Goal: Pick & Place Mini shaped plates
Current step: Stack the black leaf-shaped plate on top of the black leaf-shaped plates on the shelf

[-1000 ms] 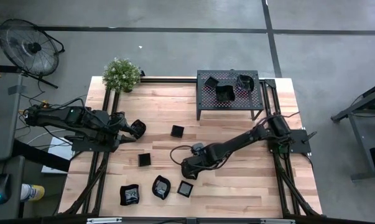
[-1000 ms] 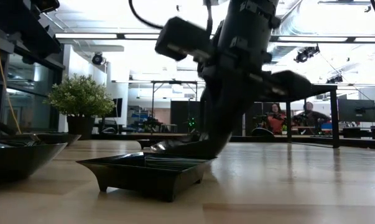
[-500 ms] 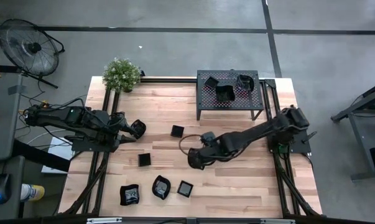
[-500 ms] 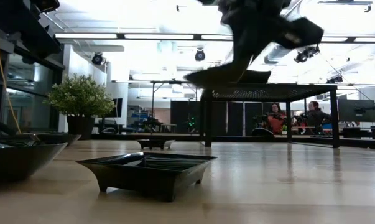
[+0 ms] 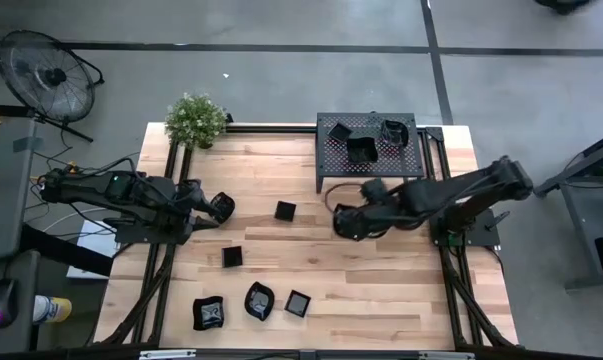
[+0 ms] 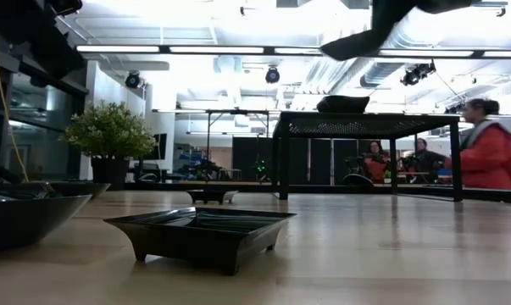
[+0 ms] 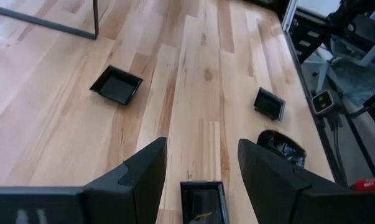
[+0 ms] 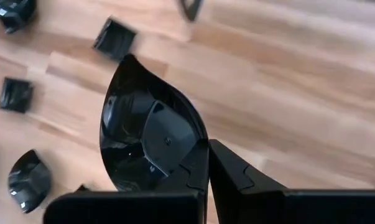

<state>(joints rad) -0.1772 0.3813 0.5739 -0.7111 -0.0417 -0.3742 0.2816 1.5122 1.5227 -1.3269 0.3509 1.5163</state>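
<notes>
Plates: one leaf-shaped plate (image 8: 147, 137) hangs pinched by its rim in your right gripper (image 5: 343, 222), shut on it, in the air just at six o'clock of the rack (image 5: 367, 150). Three plates already sit on that rack (image 5: 361, 148); by my count six remain on the table (image 5: 381, 280), three (image 5: 260, 301) clustered toward seven o'clock, two nearer the centre and one by your left gripper. So you're partway through. Your left gripper (image 7: 199, 171) waits at nine o'clock, fingers wide, holding nothing. Wooden tabletop; a potted plant (image 5: 195, 120) at eleven o'clock; a person in red (image 6: 484, 157) stands beyond.
</notes>
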